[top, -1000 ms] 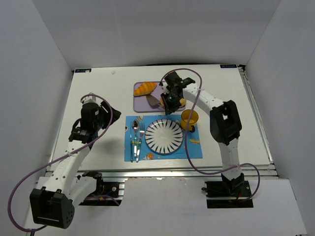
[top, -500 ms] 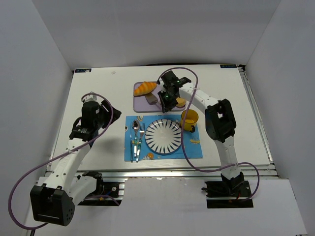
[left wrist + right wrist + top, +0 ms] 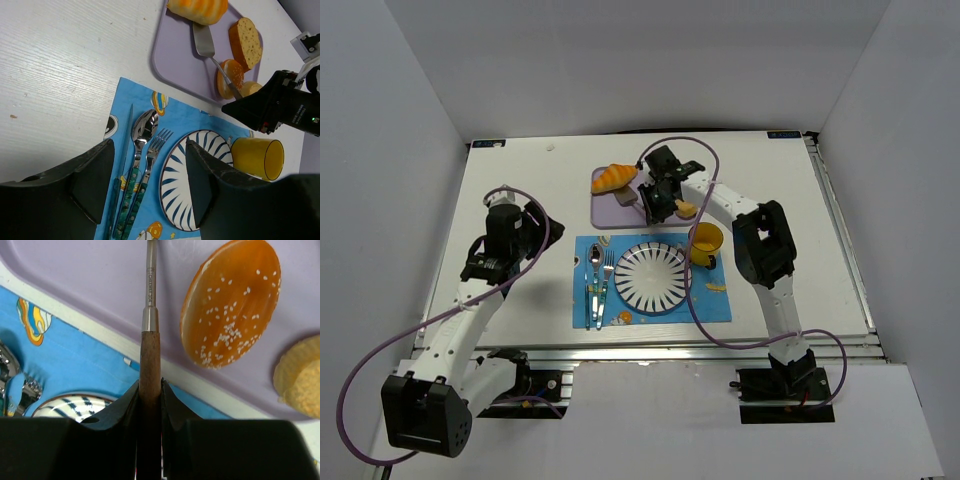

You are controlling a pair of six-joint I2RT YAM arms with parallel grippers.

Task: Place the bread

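Observation:
The golden-orange croissant [image 3: 614,178] lies at the far left end of the lavender tray [image 3: 605,212]; it also shows at the top of the left wrist view [image 3: 197,7]. My right gripper [image 3: 658,205] is shut on the wooden handle of a metal spatula [image 3: 149,315]. The spatula's blade [image 3: 202,42] lies on the tray right beside the croissant's near side. My left gripper [image 3: 150,150] is open and empty, held above the table left of the placemat.
A sesame roll [image 3: 230,300], a small pale roll [image 3: 300,380] and a bread slice [image 3: 246,42] lie on the tray. On the blue placemat [image 3: 710,300] are a striped plate [image 3: 655,278], a yellow cup [image 3: 705,242] and cutlery [image 3: 600,285].
My right gripper has moved left and farther along the tray with the spatula, bringing the blade up to the croissant. The left arm has barely moved.

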